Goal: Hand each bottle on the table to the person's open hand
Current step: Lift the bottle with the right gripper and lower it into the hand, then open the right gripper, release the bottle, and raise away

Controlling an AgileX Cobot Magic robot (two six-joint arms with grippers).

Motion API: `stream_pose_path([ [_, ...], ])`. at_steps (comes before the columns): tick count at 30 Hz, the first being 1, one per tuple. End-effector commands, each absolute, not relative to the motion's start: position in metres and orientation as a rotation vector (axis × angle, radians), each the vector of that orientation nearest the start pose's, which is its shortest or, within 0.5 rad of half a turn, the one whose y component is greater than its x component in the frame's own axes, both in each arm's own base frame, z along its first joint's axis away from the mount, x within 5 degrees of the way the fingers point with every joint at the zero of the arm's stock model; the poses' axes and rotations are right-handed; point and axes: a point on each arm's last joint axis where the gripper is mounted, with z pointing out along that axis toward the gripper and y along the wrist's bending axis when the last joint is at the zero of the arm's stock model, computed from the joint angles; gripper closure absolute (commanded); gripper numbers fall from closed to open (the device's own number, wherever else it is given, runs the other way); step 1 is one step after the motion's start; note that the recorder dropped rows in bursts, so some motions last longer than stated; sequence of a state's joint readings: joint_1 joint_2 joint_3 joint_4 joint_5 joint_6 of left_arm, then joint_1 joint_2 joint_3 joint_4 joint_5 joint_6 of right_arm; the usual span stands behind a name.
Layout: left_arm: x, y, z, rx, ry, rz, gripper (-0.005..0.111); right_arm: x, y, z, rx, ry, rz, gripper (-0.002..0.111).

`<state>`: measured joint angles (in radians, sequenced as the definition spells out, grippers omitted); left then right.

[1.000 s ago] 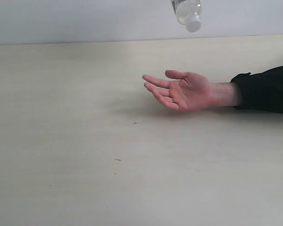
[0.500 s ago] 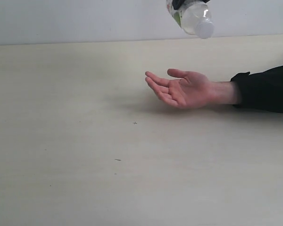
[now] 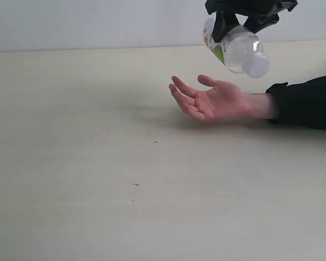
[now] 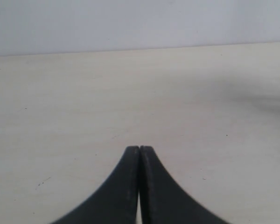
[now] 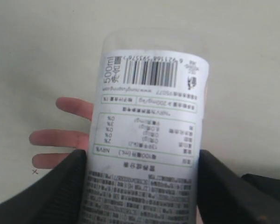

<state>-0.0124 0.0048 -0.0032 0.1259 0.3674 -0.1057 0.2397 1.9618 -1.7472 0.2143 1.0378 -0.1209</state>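
Bottle (image 3: 236, 49) of clear plastic, with a white cap (image 3: 258, 65) and a white label (image 3: 214, 46) carrying a green mark, hangs in the air above the person's hand (image 3: 214, 100). It is tilted so that its cap points down and toward the right of the exterior view. The right end effector (image 3: 240, 26) grips it around the labelled body, with a black finger pressed against each side, so the jaws stand partly apart at the width of the bottle. In the right wrist view the label's barcode and fine print face the camera, and three fingertips (image 5: 70, 123) of the hand show beyond the bottle. The hand lies palm up on the pale table (image 3: 98, 174), fingers slightly curled, with a dark sleeve (image 3: 309, 103) reaching in from the right edge. A gap shows between the cap and the palm. The left end effector (image 4: 139, 154) is out of the exterior view; its own wrist view shows its two black fingers pressed together over bare table, holding nothing.
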Motion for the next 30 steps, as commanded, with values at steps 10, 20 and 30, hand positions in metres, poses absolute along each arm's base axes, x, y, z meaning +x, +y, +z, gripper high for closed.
stream_pose_path([
  [10, 0.053, 0.004, 0.181, -0.014, 1.843, 0.039, 0.104, 0.394, 0.113, 0.187, -0.207, 2.690, 0.362, 0.107],
  [20, 0.053, 0.004, 0.181, -0.012, 1.844, 0.041, 0.104, 0.382, 0.156, 0.178, -0.395, 2.685, 0.512, 0.107],
  [30, 0.053, 0.004, 0.181, -0.012, 1.844, 0.041, 0.104, 0.381, 0.156, 0.177, -0.305, 2.716, 0.528, 0.085],
])
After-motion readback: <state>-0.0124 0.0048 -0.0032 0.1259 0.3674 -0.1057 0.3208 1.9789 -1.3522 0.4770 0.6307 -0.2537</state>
